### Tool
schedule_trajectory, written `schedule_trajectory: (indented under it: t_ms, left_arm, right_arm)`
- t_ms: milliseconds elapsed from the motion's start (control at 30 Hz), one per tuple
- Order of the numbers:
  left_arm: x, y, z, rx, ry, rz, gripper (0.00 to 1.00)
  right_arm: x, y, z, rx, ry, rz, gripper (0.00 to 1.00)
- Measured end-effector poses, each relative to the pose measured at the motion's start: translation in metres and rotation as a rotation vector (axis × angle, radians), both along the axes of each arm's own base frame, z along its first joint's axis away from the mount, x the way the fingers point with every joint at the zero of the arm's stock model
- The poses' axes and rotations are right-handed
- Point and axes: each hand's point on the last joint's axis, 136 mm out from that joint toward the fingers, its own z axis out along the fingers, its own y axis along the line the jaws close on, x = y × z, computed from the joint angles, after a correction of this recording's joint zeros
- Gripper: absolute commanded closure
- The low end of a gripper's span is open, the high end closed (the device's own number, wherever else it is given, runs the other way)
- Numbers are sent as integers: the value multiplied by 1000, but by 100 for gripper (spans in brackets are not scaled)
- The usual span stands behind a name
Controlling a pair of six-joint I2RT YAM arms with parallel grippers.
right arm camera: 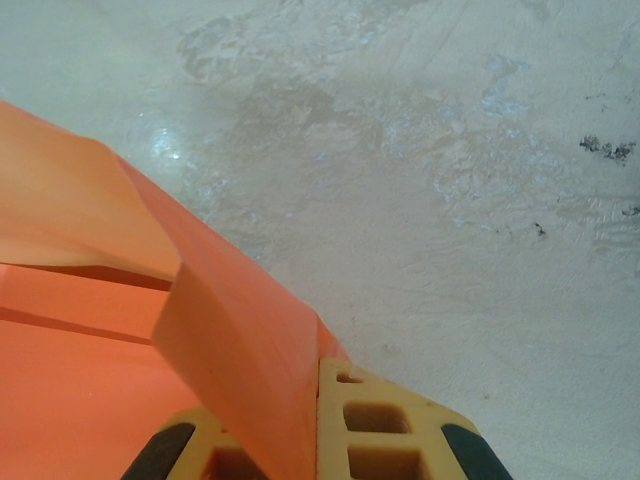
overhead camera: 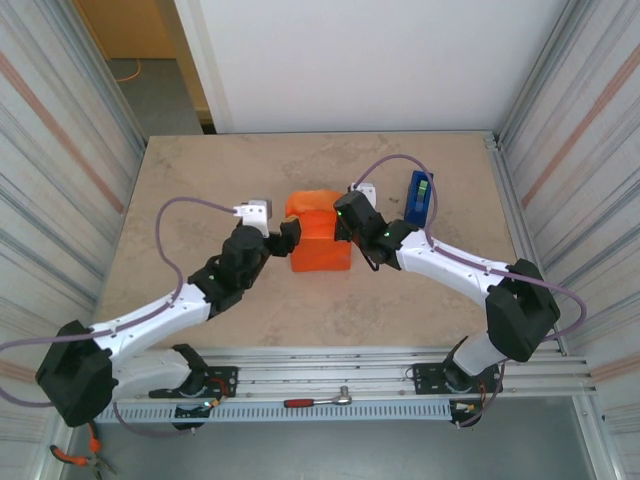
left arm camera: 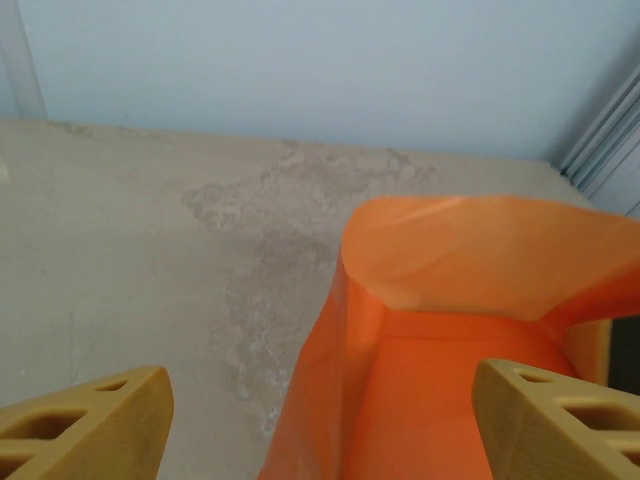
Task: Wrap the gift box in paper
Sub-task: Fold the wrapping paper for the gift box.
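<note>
The orange paper (overhead camera: 320, 248) is folded into a block shape in the middle of the table, with a loose flap standing up at its far end (overhead camera: 311, 203). The gift box lies covered beneath it. My left gripper (overhead camera: 287, 238) is at the block's left side. In the left wrist view it (left arm camera: 325, 430) stands open, its yellow fingers (left arm camera: 90, 425) wide apart, with the paper's upright left wall (left arm camera: 320, 380) between them untouched. My right gripper (overhead camera: 347, 226) is at the block's right side. In the right wrist view it (right arm camera: 316, 425) is shut, pinching a flap of the paper (right arm camera: 240, 340).
A blue tape dispenser (overhead camera: 419, 196) stands on the beige marbled table (overhead camera: 200, 180) just right of the right arm. A ratchet wrench (overhead camera: 320, 401) lies on the metal rail at the near edge. Corrugated walls close in both sides.
</note>
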Motion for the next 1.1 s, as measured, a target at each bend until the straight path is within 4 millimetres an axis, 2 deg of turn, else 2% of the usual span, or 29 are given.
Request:
schedule_trajectory:
  t_ms: [133, 300, 333, 367, 400, 433, 533, 567, 600, 633, 667, 700, 733, 833, 867, 900, 933, 967, 1000, 1033, 1100]
  left_arm:
    - [9, -5, -19, 39, 31, 16, 37]
    - [21, -13, -22, 56, 29, 25, 46]
    - [23, -15, -20, 57, 25, 27, 53]
    - [25, -17, -18, 55, 20, 28, 67]
    - [28, -19, -14, 55, 13, 28, 93]
    - [30, -21, -12, 59, 4, 28, 100]
    - [36, -26, -6, 72, -9, 22, 100]
    - [37, -27, -6, 74, -9, 22, 86]
    - [38, -28, -6, 82, -9, 20, 56]
    - [39, -29, -7, 83, -8, 20, 46]
    - [40, -29, -6, 83, -10, 20, 51]
    - [41, -30, -3, 79, -13, 21, 78]
    - [42, -31, 0, 81, -19, 18, 100]
    - [45, -33, 8, 78, -35, 8, 100]
    - [45, -33, 8, 80, -36, 7, 92]
    - [45, -33, 8, 80, -36, 4, 63]
    - [45, -33, 8, 82, -36, 4, 57]
    - [45, -33, 9, 82, -37, 4, 64]
    - [46, -33, 10, 78, -38, 3, 86]
    - [46, -34, 12, 82, -41, -2, 100]
    - [48, -35, 17, 76, -47, -11, 100]
  right_arm:
    - [0, 0, 0, 1, 2, 2, 100]
    - [0, 1, 0, 2, 2, 3, 100]
    - [0, 1, 0, 2, 2, 3, 100]
    - [0, 1, 0, 2, 2, 3, 100]
    - [0, 1, 0, 2, 2, 3, 100]
    - [0, 1, 0, 2, 2, 4, 100]
    - [-1, 1, 0, 5, 5, 7, 100]
    - [-1, 2, -1, 6, 6, 9, 100]
    - [-1, 2, -1, 8, 7, 11, 100]
    - [-1, 3, -1, 10, 8, 13, 100]
    - [-1, 3, -1, 10, 8, 14, 100]
    - [-1, 3, -1, 11, 9, 15, 100]
    - [-1, 3, -1, 12, 9, 15, 100]
    - [-1, 3, -1, 12, 9, 15, 100]
    - [-1, 3, -1, 13, 9, 15, 100]
    - [-1, 3, 0, 14, 8, 14, 100]
    - [-1, 3, 0, 14, 9, 15, 100]
    - [-1, 3, 0, 14, 9, 16, 100]
    - [-1, 4, 0, 15, 10, 17, 100]
    - [-1, 3, 0, 16, 10, 16, 100]
    - [-1, 3, 0, 15, 9, 16, 100]
